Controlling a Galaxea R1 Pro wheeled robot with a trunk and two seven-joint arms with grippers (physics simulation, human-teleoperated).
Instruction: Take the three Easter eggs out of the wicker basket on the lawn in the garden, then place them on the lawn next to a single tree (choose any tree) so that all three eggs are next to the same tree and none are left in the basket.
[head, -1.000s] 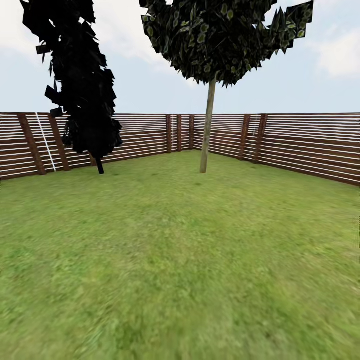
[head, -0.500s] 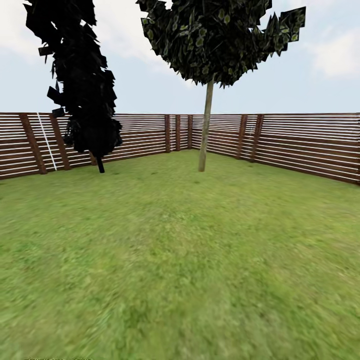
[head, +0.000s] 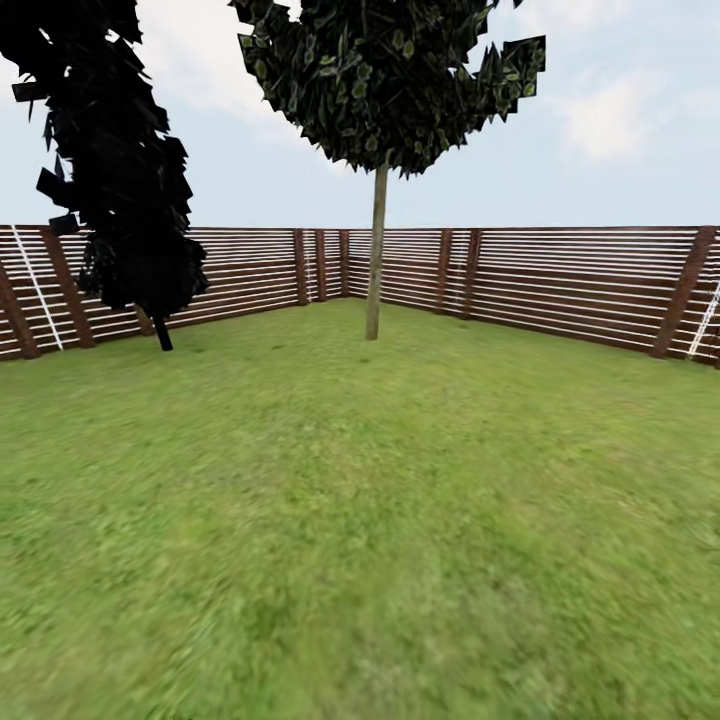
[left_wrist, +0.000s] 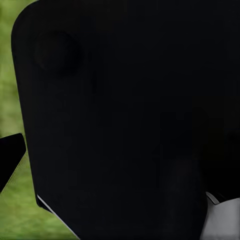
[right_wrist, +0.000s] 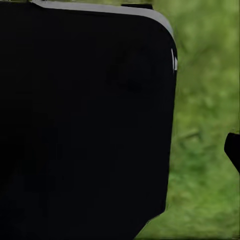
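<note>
The tree (head: 376, 250), with a thin pale trunk and a dark green crown, stands ahead near the far corner of the garden, a little right of the middle of the head view. The lawn (head: 380, 500) stretches from me up to it. The Easter eggs and the wicker basket are out of view. A large black part of the robot (left_wrist: 125, 120) blocks the left wrist view, with grass beside it. A black panel (right_wrist: 85, 120) likewise blocks the right wrist view. A dark tip (right_wrist: 233, 150) pokes in at that view's edge; I cannot tell the fingers' state.
An all-black columnar tree (head: 130, 200) stands at the far left by the fence. The dark brown slatted fence (head: 560, 290) closes the garden on the far sides and meets in a corner behind the tree. White slanted bars (head: 706, 315) lean on it at the far right.
The whole head view has shifted left, so the camera has turned right. Both trees sit further left in the picture, and more fence with a post shows at the right.
</note>
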